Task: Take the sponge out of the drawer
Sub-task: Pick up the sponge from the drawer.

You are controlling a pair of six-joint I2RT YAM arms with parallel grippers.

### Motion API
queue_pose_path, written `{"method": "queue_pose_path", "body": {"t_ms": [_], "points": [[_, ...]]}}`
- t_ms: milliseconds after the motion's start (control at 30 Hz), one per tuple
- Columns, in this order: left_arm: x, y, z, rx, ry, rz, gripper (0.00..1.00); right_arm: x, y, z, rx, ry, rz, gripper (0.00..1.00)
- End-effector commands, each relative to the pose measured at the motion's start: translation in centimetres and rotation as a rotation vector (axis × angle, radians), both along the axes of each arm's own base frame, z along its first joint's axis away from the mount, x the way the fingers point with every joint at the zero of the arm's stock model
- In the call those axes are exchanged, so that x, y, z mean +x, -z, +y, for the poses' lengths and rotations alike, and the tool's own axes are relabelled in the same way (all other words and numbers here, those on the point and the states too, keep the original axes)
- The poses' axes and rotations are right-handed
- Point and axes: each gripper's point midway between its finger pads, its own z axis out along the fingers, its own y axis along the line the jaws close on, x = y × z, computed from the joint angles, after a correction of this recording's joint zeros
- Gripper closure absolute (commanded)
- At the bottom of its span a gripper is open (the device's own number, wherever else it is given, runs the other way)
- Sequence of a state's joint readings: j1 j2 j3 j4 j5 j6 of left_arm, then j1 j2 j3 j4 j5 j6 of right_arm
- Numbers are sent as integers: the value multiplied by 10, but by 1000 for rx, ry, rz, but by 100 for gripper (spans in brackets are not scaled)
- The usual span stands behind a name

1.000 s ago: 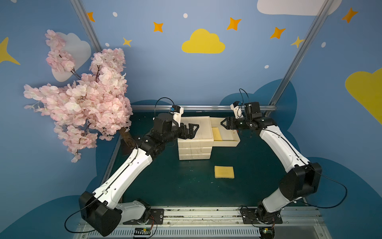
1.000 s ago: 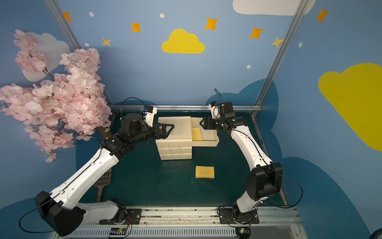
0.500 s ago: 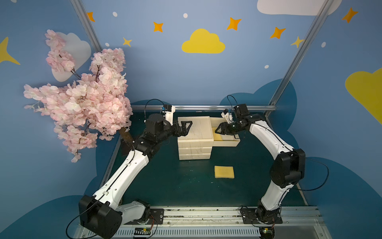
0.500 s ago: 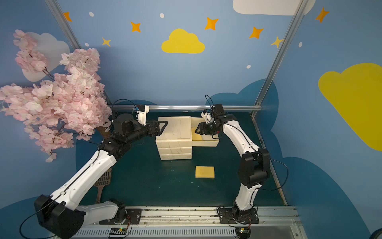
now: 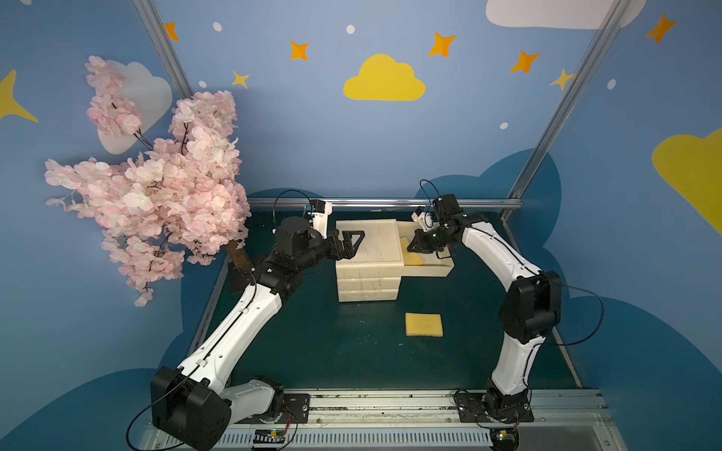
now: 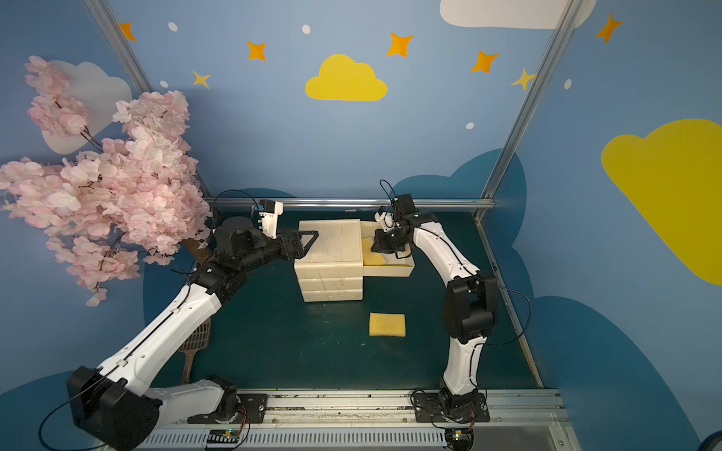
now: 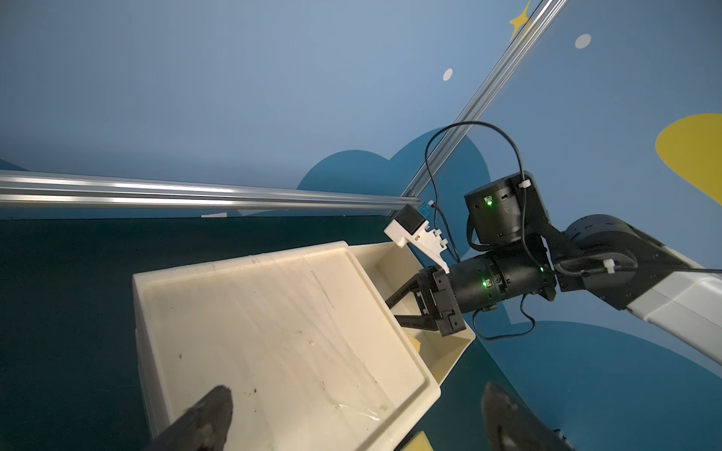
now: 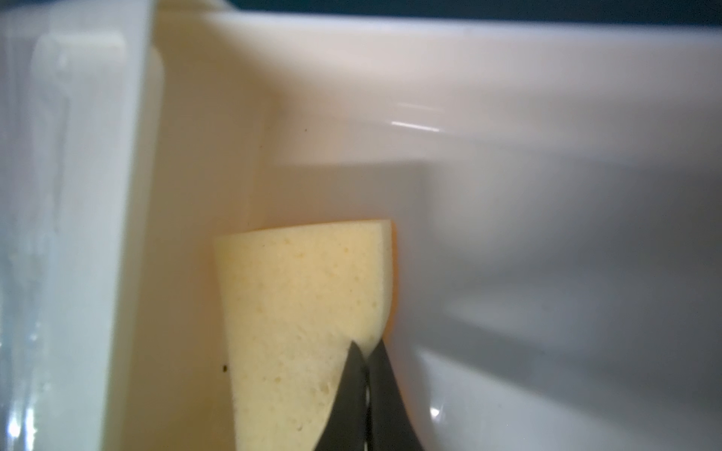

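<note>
- I see right jaws clenched on the sponge [image 8: 297,312] edge inside the drawer [image 5: 428,270]; fingertips mostly cropped.
- Released: left jaws, above cabinet [image 5: 369,244].
- On worktop [image 5: 332,351]: second sponge [image 5: 424,324].

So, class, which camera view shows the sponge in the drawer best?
The right wrist view: the sponge shows close up, the right pincer pinching its corner. Both top views show a small yellow patch half hidden by that pincer; the left wrist view, a sliver.

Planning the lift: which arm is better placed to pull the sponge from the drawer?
Right. The right claw is shut on the sponge inside the drawer; the left claw is open above the cabinet.
</note>
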State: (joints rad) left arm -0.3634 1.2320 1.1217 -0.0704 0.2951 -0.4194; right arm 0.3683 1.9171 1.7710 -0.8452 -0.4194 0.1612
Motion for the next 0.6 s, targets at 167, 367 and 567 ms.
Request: {"method": "queue_pose_path", "body": {"t_ms": [167,367,567], "points": [[-9,-18,-7,-8,75,-20,1,6,-62,-20,-97,1,-216,100],[-17,-32,-29,33,258,-16,1,2,-129,-42,-174,-16,-535,100],[-19,-39,-54,7,448,36,5,-50,-168,-24,-85,-299,-779,100]]}}
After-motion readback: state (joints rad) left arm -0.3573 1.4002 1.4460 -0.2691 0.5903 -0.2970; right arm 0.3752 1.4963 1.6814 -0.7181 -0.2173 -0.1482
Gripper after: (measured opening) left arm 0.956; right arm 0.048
